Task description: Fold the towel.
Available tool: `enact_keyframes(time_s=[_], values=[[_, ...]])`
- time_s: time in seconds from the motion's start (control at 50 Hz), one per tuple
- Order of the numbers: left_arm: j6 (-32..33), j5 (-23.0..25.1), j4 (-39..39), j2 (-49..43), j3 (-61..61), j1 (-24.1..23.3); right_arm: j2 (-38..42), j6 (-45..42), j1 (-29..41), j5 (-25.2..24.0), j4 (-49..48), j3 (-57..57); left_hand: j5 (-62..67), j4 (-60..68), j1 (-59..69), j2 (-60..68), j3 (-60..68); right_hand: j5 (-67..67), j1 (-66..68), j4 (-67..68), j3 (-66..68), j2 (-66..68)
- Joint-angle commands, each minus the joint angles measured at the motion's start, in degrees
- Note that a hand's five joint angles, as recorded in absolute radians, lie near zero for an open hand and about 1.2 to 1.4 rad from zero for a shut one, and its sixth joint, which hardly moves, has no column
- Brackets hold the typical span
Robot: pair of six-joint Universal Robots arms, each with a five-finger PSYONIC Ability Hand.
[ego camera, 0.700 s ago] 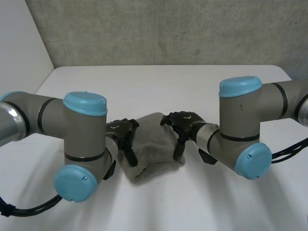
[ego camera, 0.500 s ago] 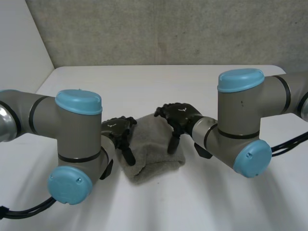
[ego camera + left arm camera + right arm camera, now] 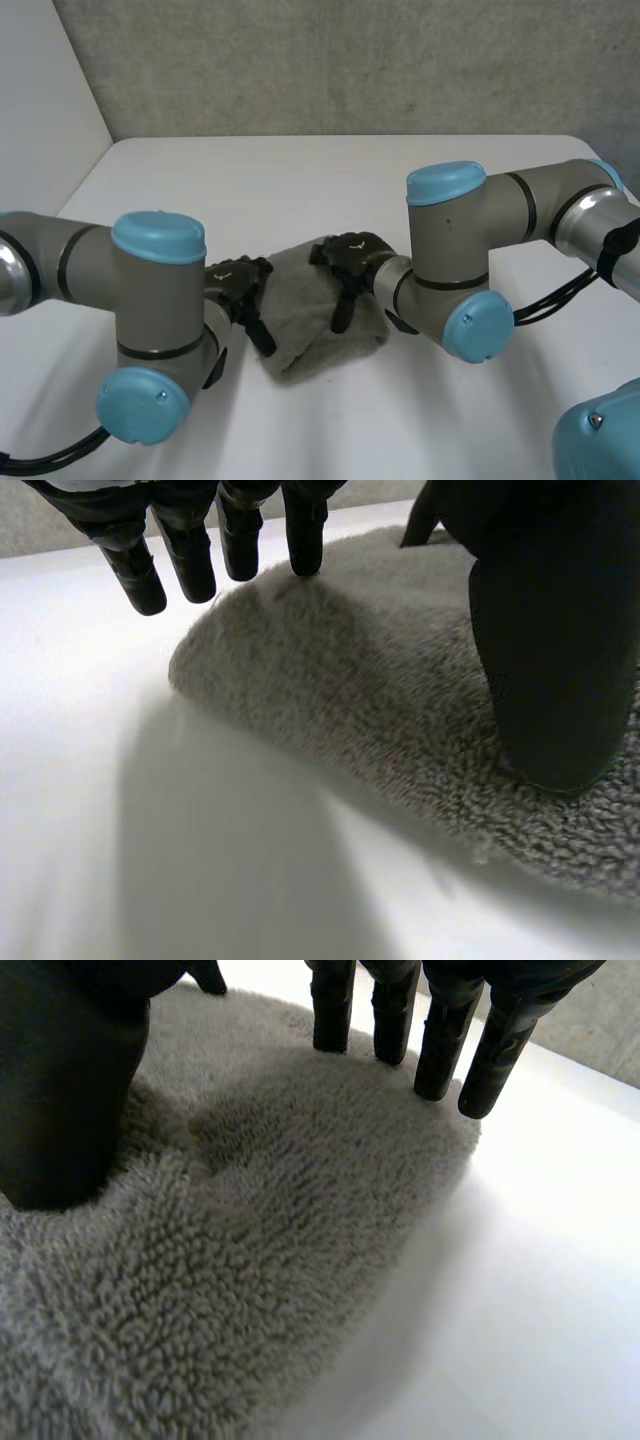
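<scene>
— Robot hand count: two, both at the single towel (image 3: 315, 322). Nearest, the left robot hand (image 3: 238, 285) comes off the left arm (image 3: 150, 300) and sits at the towel's left edge.

— Is it clamped on the cloth?

— No. Its fingers (image 3: 185, 555) are straight and spread apart, with the tips just over the towel's rounded edge. Its thumb (image 3: 550, 660) presses down on the pile. Nothing is pinched between them.

— And the second one?

— The right robot hand (image 3: 352, 258), on the right arm (image 3: 450, 260), is over the towel's right half. It looks much the same: fingers (image 3: 440, 1050) straight and apart, tips close over the cloth. I cannot tell whether they touch it. The thumb (image 3: 70, 1090) is planted on the towel. This hand is not closed round anything either.

— So where exactly is the towel?

— It is one grey, fluffy towel, lying as a thick folded bundle on the white bench (image 3: 300, 180), toward its near side. It sits between the two arms, with one hand on each side of it. Its near end is rounded and bulges towards the camera.

— What is beyond it?

— The bench runs back to a grey wall (image 3: 350, 60), and a white panel (image 3: 45, 90) stands along the left side.
</scene>
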Motion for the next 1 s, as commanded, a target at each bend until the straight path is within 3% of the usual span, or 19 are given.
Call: enact_keyframes(time_s=[0.02,0.2,0.42,0.54,0.56,0.58,0.62,0.68,0.8,1.0], values=[[1.14,0.09,1.28,-2.45,0.01,-0.07,-0.34,-2.8,-0.62,-0.01,-0.07,2.7,-1.24,0.75,0.33,0.88,0.68,-3.06,-2.85,-4.58,-3.8,-4.34],[2.46,-0.17,1.45,-2.1,1.16,-0.07,-2.28,-2.1,-1.76,-0.54,-0.42,4.11,-1.4,0.58,0.16,0.71,0.52,-3.06,-2.85,-4.58,-3.8,-4.34],[4.04,-0.09,0.22,12.05,6.69,0.37,-17.75,8.09,-3.52,-2.56,-2.18,5.61,-1.45,0.53,0.12,0.66,0.47,-3.06,-2.85,-4.58,-3.8,-4.34],[4.04,0.09,-5.82,20.12,11.95,1.42,-28.21,9.68,-7.04,3.15,-2.62,8.42,-1.45,0.53,0.12,0.66,0.47,-3.06,-2.85,-4.58,-3.8,-4.34],[4.04,0.09,-7.76,21.44,13.19,2.55,-30.82,9.5,-8.08,6.37,-2.45,9.03,-1.45,0.53,0.12,0.66,0.47,-3.06,-2.85,-4.58,-3.8,-4.34],[4.04,0.09,-7.77,21.45,13.2,2.57,-30.84,9.5,-8.09,6.4,-2.45,9.04,-1.45,0.53,0.12,0.66,0.47,-3.06,-2.85,-4.58,-3.8,-4.34],[4.13,0.61,-11.62,23.64,15.04,5.19,-35.83,8.19,-10.19,12.96,-2.36,11.13,-1.45,0.53,0.12,0.66,0.47,-3.06,-2.85,-4.58,-3.8,-4.34],[4.13,0.97,-15.23,25.93,16.88,6.95,-39.96,4.69,-12.21,16.32,-2.79,14.73,-1.45,0.53,0.12,0.66,0.47,-3.06,-2.85,-4.58,-3.8,-4.34],[4.22,0.97,-17.88,28.31,18.12,7.75,-45.16,1.33,-13.98,16.51,-2.62,18.7,-1.45,0.53,0.12,0.66,0.47,-3.06,-2.85,-4.58,-3.8,-4.34],[4.22,0.97,-18.06,29.89,17.51,7.31,-45.87,1.33,-14.07,16.24,-2.1,19.32,-1.45,0.53,0.12,0.66,0.47,-3.06,-2.85,-4.58,-3.8,-4.34]])
